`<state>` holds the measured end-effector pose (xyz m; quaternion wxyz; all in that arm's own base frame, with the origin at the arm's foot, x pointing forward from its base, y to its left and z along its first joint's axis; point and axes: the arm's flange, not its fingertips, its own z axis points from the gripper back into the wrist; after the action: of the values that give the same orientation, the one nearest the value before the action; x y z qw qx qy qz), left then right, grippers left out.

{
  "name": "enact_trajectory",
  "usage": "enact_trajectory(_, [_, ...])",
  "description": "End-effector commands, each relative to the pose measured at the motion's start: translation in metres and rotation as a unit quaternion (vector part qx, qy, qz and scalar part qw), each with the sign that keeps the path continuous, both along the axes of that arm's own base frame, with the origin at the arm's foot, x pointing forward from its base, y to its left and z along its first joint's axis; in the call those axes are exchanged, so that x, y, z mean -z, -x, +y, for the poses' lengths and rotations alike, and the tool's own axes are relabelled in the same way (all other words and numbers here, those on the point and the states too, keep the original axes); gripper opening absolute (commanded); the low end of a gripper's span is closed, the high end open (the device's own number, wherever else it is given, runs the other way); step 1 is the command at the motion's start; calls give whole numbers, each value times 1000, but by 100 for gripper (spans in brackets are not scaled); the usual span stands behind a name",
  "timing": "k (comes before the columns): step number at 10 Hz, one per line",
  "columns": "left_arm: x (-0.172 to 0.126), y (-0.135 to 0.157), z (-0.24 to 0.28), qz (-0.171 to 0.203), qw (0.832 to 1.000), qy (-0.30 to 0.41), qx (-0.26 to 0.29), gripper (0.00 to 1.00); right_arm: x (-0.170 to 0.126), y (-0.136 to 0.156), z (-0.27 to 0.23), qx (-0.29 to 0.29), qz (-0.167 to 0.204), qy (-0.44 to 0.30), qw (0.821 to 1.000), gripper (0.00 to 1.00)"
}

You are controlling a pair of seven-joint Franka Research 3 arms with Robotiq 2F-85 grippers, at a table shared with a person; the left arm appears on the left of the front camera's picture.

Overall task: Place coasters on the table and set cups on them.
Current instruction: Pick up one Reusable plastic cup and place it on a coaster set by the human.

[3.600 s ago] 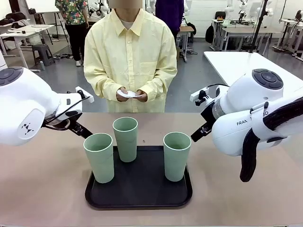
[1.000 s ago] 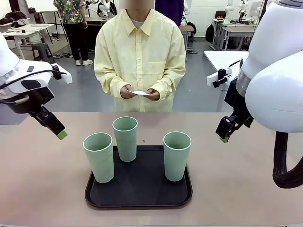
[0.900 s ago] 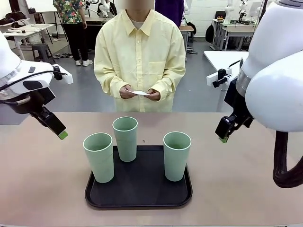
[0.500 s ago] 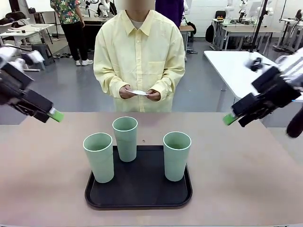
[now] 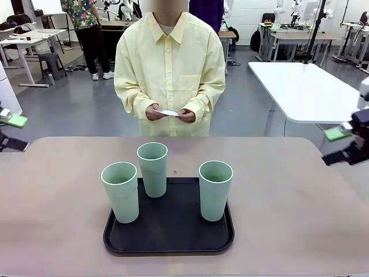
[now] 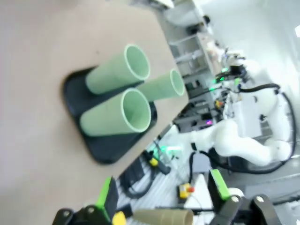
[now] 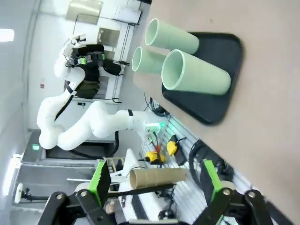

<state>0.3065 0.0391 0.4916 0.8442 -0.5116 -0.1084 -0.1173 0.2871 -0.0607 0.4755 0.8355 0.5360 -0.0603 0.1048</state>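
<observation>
left arm (image 5: 11, 122) and right arm (image 5: 353, 144) have swung out to the frame's edges, jaws apart and empty, clearing the worktop (image 5: 288, 219) for the coasters (image 5: 169, 113).

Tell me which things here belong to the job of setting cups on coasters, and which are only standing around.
Part of the job:
- cups, standing on the tray
- coasters, held in the person's hands
- table

Only standing around:
- tray, which just carries the cups
- white table
- stool, far off
</observation>
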Motion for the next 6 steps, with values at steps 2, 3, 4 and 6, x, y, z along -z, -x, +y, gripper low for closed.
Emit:
enact_trajectory(2, [3,7,17,32,999,-34,-5,100,16,40,-34,28,27,29,999,100])
enact_trajectory(3, [7,12,21,28,999,-18,-19,100,18,46,-46,43,28,22,998,100])
enact_trajectory(4, [6,19,21,29,999,-12,-27,100,22,53,-52,55,32,16,998,100])
enact_trajectory(6, [8,32,17,25,999,-9,-36,100,21,60,-60,52,27,9,998,100])
